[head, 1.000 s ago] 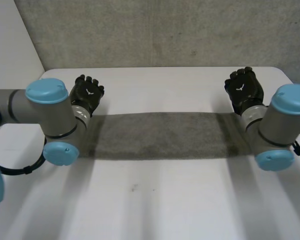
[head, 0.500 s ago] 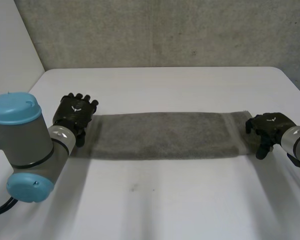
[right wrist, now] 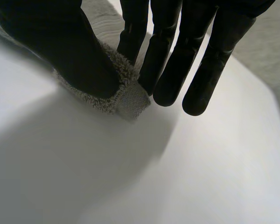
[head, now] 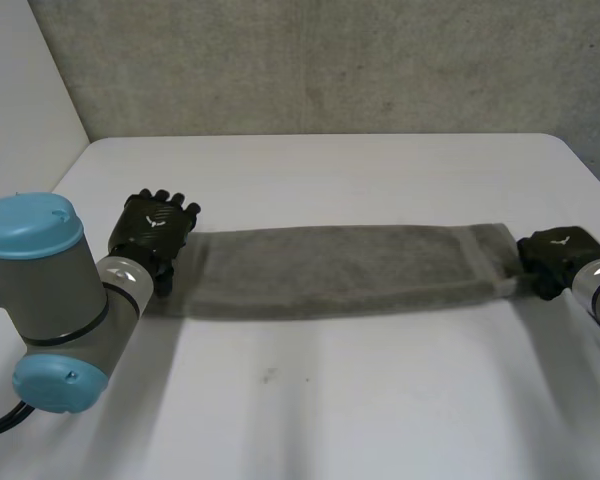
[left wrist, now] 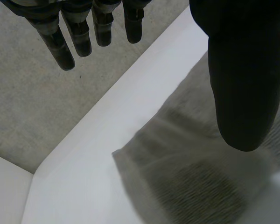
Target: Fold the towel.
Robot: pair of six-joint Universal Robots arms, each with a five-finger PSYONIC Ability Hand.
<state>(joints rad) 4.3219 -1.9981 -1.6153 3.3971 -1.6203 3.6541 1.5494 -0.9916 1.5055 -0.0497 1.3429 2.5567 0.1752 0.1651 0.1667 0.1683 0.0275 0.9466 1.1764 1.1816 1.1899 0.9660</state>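
Observation:
A long grey towel (head: 330, 270) lies flat as a strip across the white table (head: 330, 400). My left hand (head: 152, 232) hovers at the towel's left end. In the left wrist view its fingers (left wrist: 70, 42) are straight and its thumb (left wrist: 242, 70) hangs above the towel's end (left wrist: 191, 186), holding nothing, so the hand is open. My right hand (head: 555, 255) is at the towel's right end. In the right wrist view its thumb (right wrist: 60, 42) and fingers (right wrist: 172, 70) pinch the near right corner of the towel (right wrist: 130, 100) just above the table.
A grey rough wall (head: 330, 60) rises behind the table's far edge. A white panel (head: 20, 80) stands at the far left. Bare table lies in front of the towel and behind it.
Both hands came from behind the towel to its ends. My right hand closed on the right corner and drew it to the right. My left hand has stayed open.

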